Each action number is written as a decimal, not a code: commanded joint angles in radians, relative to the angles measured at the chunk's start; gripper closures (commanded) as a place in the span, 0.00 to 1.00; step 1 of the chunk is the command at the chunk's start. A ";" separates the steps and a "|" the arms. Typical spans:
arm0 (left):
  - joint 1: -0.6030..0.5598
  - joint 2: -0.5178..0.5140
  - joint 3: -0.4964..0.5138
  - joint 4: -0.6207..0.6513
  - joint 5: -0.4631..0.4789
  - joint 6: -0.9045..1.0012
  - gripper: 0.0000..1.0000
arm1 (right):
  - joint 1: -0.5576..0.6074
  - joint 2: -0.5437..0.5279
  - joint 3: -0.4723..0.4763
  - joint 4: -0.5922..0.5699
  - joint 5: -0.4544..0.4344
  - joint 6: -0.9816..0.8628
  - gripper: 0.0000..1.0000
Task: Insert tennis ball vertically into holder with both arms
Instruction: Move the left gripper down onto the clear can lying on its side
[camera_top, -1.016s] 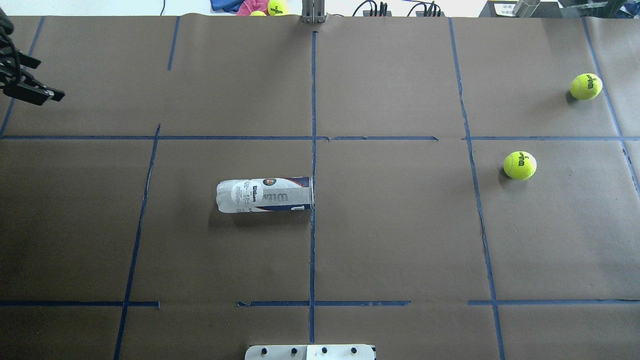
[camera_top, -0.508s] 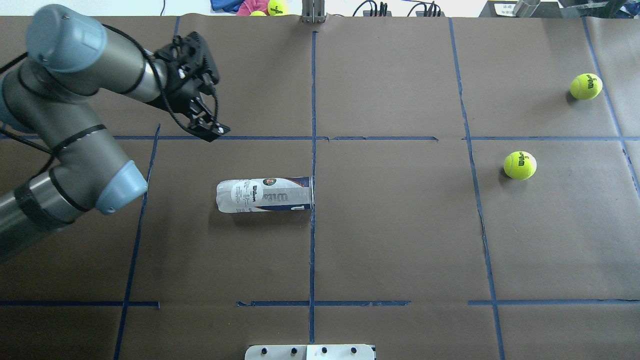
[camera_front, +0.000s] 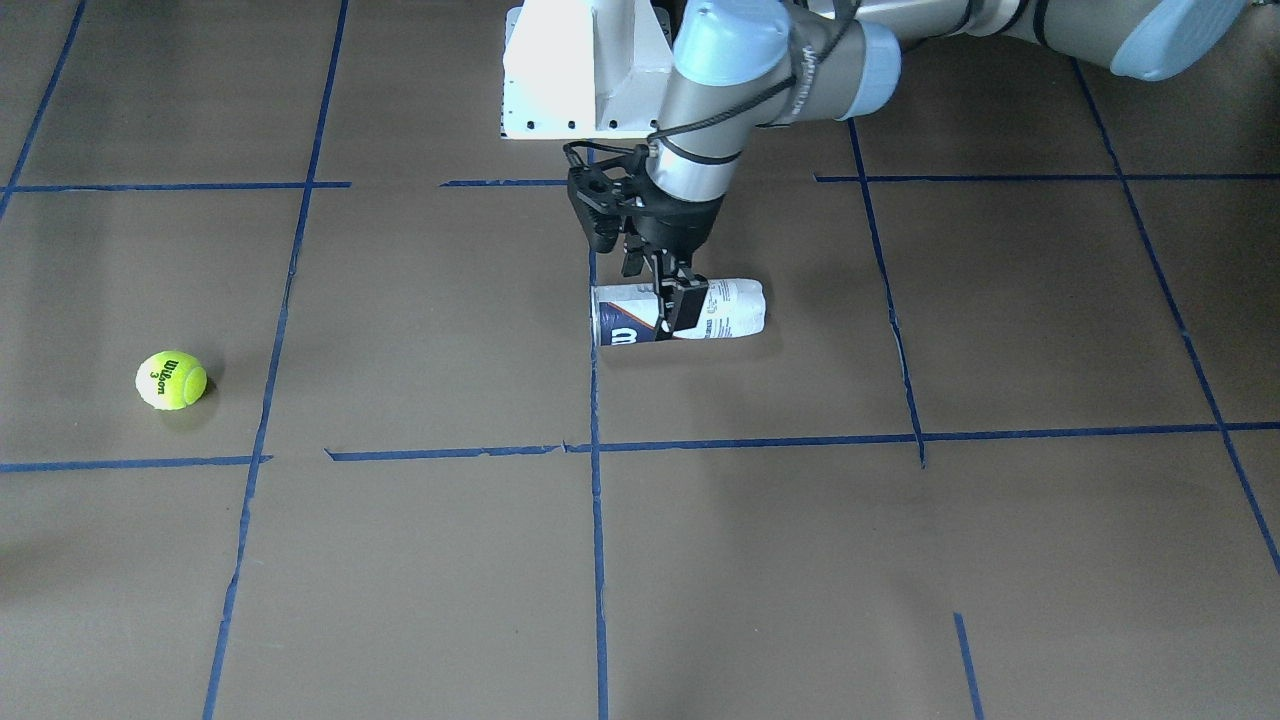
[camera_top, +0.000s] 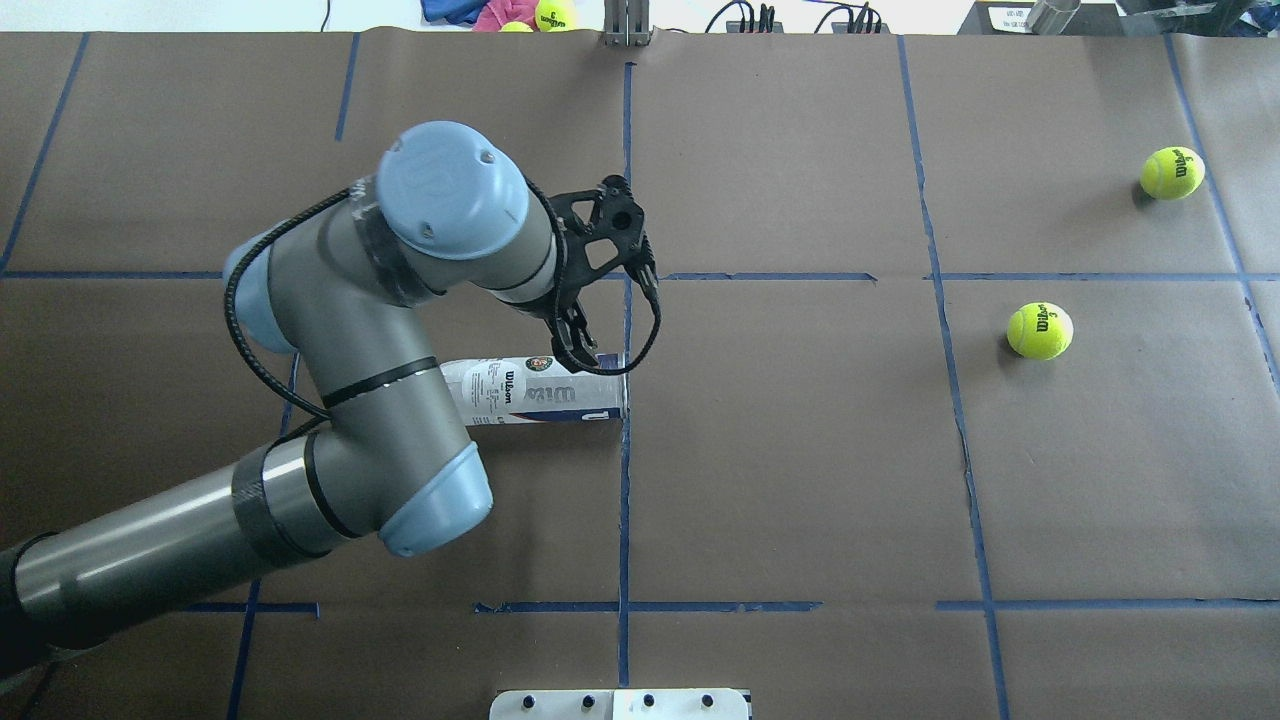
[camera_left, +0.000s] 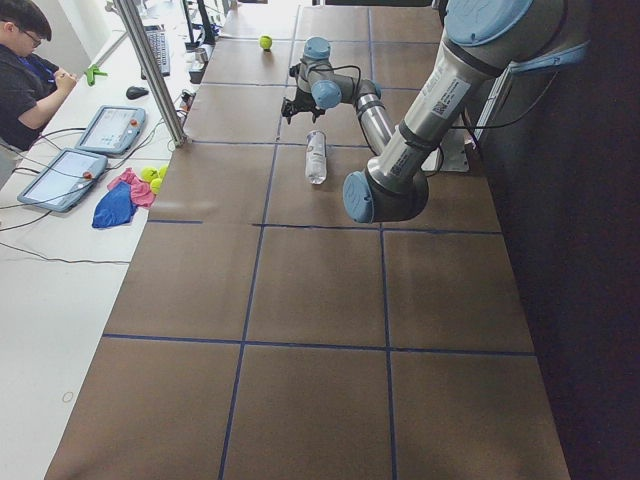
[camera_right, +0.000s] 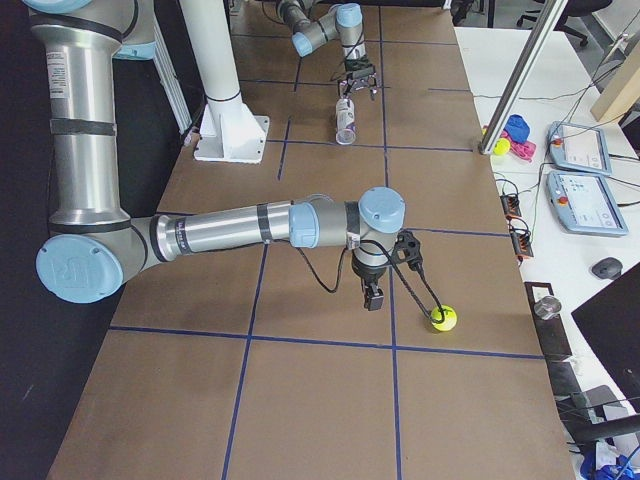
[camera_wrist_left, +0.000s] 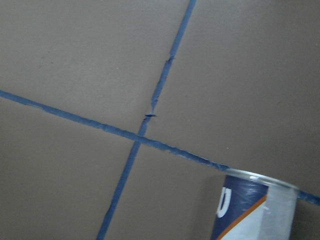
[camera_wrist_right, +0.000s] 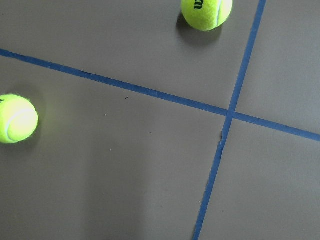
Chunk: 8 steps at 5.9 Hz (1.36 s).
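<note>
The holder (camera_top: 535, 390), a clear can with a white and navy Wilson label, lies on its side near the table's middle. Its open rim (camera_wrist_left: 260, 180) points toward the centre tape line. My left gripper (camera_front: 665, 300) is open and hangs over the can (camera_front: 680, 312) near its open end; it also shows in the overhead view (camera_top: 578, 352). Two tennis balls (camera_top: 1040, 330) (camera_top: 1172, 172) lie on the right half. In the exterior right view my right gripper (camera_right: 374, 298) hovers next to a ball (camera_right: 444, 318); I cannot tell whether it is open or shut. Its wrist view shows two balls (camera_wrist_right: 206, 12) (camera_wrist_right: 16, 118).
Blue tape lines (camera_top: 627, 480) grid the brown table cover. The white pedestal base (camera_front: 585, 70) stands at the robot's edge. Spare balls and cloths (camera_top: 520, 14) lie past the far edge. An operator (camera_left: 25, 70) sits at a side desk with tablets.
My left arm has swung in from the table's left edge toward the middle and now hangs over the can. The can and the two balls have not moved.
</note>
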 joint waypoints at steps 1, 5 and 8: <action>0.095 -0.080 0.008 0.218 0.133 0.079 0.00 | 0.000 0.000 -0.002 0.000 0.000 0.000 0.00; 0.137 -0.134 0.181 0.202 0.192 0.081 0.00 | -0.002 0.000 -0.002 0.000 0.000 0.000 0.00; 0.154 -0.134 0.227 0.180 0.190 0.073 0.00 | 0.000 0.000 -0.002 0.000 0.000 0.000 0.00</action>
